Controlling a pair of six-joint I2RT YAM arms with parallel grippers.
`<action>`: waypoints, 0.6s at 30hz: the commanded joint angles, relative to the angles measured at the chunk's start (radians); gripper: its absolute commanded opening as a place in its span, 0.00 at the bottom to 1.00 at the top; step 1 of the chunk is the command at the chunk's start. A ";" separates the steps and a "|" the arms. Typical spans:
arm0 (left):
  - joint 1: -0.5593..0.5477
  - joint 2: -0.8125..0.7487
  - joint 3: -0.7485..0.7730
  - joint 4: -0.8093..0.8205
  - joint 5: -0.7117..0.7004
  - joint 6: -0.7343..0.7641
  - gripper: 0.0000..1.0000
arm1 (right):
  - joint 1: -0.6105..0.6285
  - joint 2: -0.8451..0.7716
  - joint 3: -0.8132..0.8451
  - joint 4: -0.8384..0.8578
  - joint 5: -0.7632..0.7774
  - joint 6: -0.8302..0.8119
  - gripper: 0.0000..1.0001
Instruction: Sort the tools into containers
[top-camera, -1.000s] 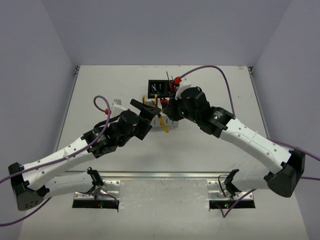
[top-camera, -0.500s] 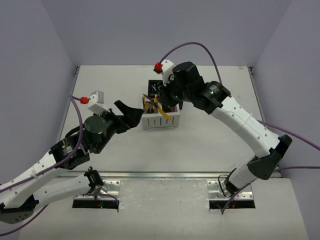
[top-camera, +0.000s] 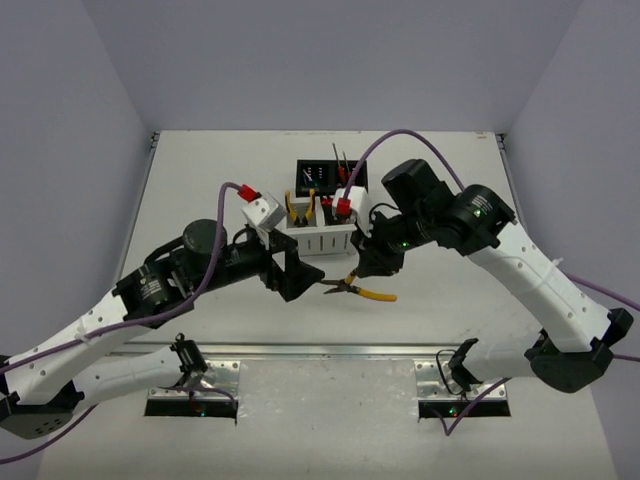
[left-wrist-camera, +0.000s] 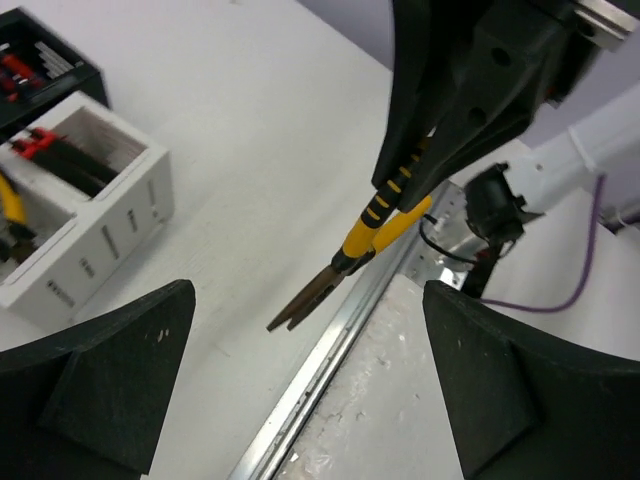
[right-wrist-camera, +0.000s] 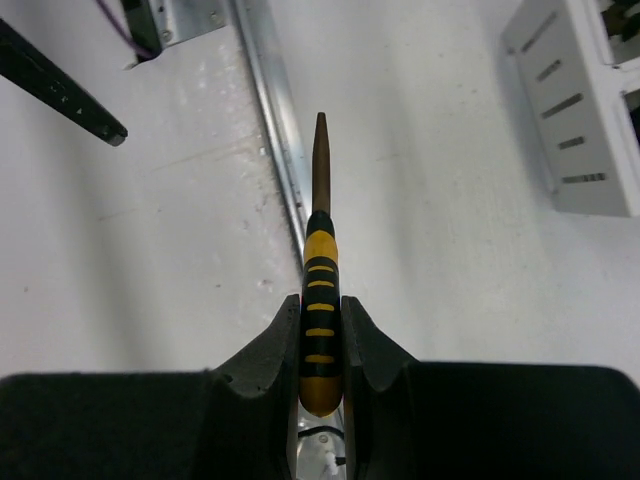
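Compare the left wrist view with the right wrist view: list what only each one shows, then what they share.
Only left wrist: the black box, the knife and second pliers inside the white box, and the left fingers spread wide.
Only right wrist: both right fingers pinching the held pliers, seen edge-on.
Both: the held pliers in the right gripper, the white box's slotted side, the table and the rail.

Pliers (top-camera: 362, 291) before the nearer box (top-camera: 320, 243)
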 joint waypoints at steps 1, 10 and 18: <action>-0.006 0.017 -0.019 0.139 0.334 0.105 0.91 | 0.002 0.020 0.012 0.030 -0.160 -0.061 0.00; -0.009 0.126 -0.039 0.240 0.549 0.083 0.57 | 0.005 0.064 0.077 0.009 -0.321 -0.078 0.00; -0.015 0.137 -0.085 0.294 0.554 0.063 0.34 | 0.005 0.058 0.089 0.033 -0.379 -0.083 0.00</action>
